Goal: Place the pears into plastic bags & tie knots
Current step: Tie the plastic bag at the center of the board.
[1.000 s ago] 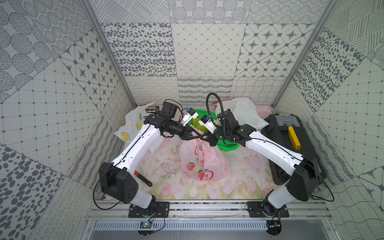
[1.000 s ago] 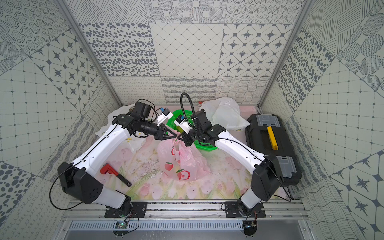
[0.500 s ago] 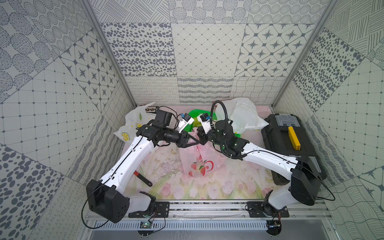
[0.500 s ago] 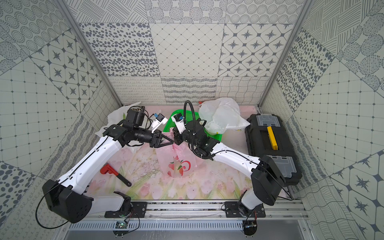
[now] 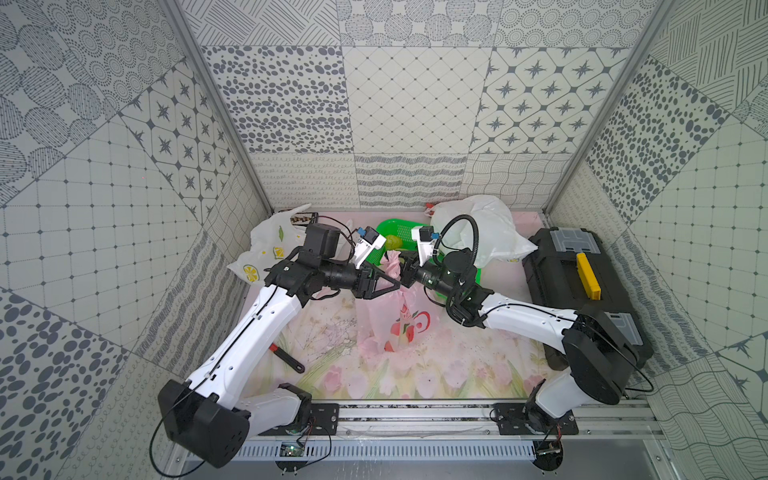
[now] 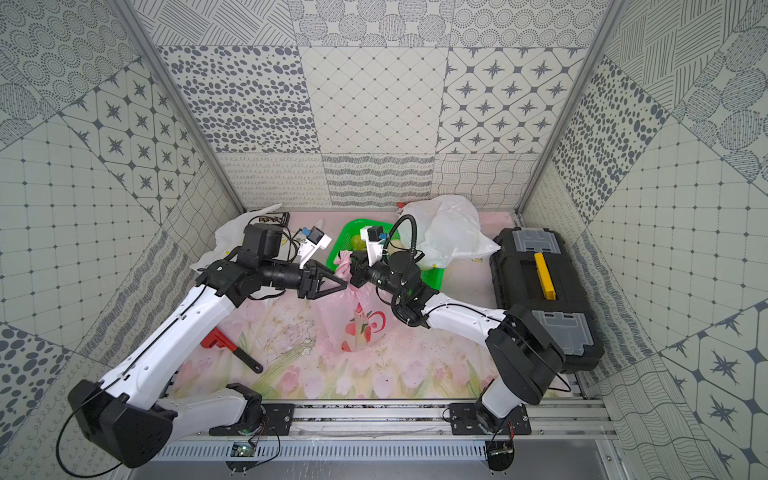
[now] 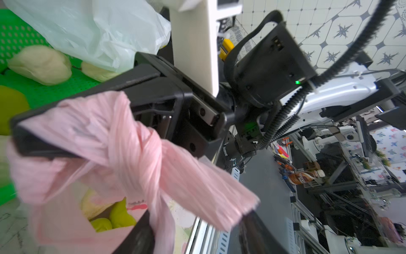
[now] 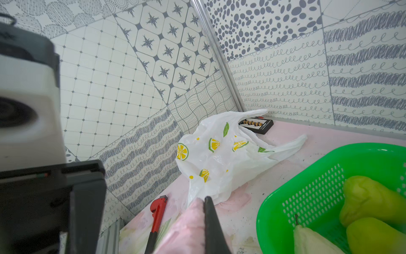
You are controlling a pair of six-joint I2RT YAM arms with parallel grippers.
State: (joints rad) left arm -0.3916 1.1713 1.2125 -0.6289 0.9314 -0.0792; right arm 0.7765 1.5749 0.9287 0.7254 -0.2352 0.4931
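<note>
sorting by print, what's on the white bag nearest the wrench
Lemon slices and green leaves on the bag; right wrist view.

A pink bag (image 6: 358, 322) with red fruit prints stands on the flowered counter (image 6: 415, 374), its top twisted into a knot. The right claw (image 6: 353, 274) pinches that top. The left claw (image 6: 341, 286) points at it from the opposite side. Behind, a green basket (image 6: 351, 227) holds pears (image 6: 356, 241).

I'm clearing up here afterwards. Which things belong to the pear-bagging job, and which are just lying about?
Job: pink bag, lemon-print bag, plain white bag, pears, green basket holding them.
Lying about: red wrench, black toolbox, small black abacus.
</note>
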